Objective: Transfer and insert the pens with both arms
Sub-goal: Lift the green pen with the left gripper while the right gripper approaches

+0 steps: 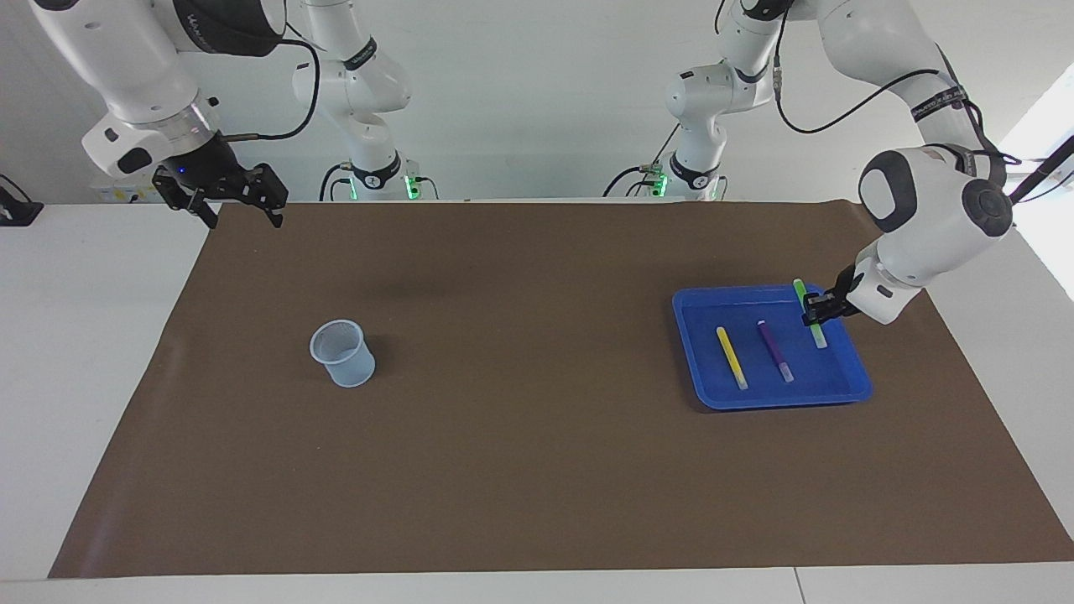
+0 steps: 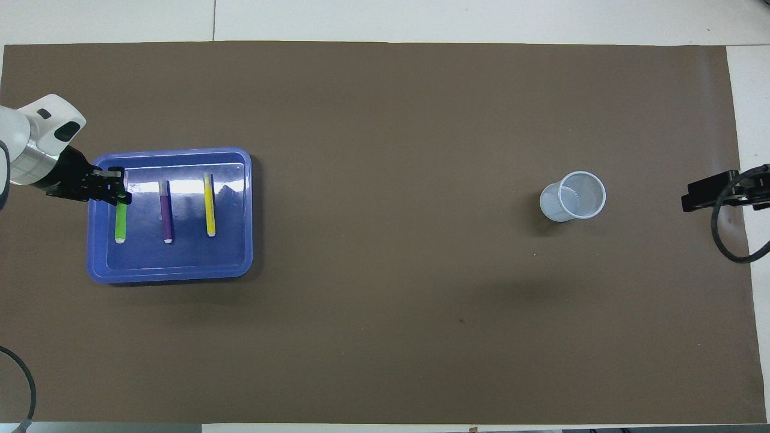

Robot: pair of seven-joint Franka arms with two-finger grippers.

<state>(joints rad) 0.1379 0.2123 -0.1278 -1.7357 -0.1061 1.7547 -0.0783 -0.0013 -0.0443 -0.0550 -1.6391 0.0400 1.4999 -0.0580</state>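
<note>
A blue tray (image 1: 847, 393) (image 2: 174, 273) lies toward the left arm's end of the table. The yellow pen (image 1: 732, 356) (image 2: 210, 204) and the purple pen (image 1: 774, 350) (image 2: 166, 213) lie side by side in it. My left gripper (image 1: 816, 311) (image 2: 114, 187) is shut on the green pen (image 1: 819, 335) (image 2: 121, 222) and holds it low over the tray, at the side away from the cup. My right gripper (image 1: 241, 214) (image 2: 698, 195) is open and empty, raised over the right arm's end of the table, where the arm is moving.
A clear plastic cup (image 1: 342, 352) (image 2: 572, 195) stands upright on the brown mat (image 1: 537, 470) toward the right arm's end. White table (image 1: 84, 377) borders the mat on all sides.
</note>
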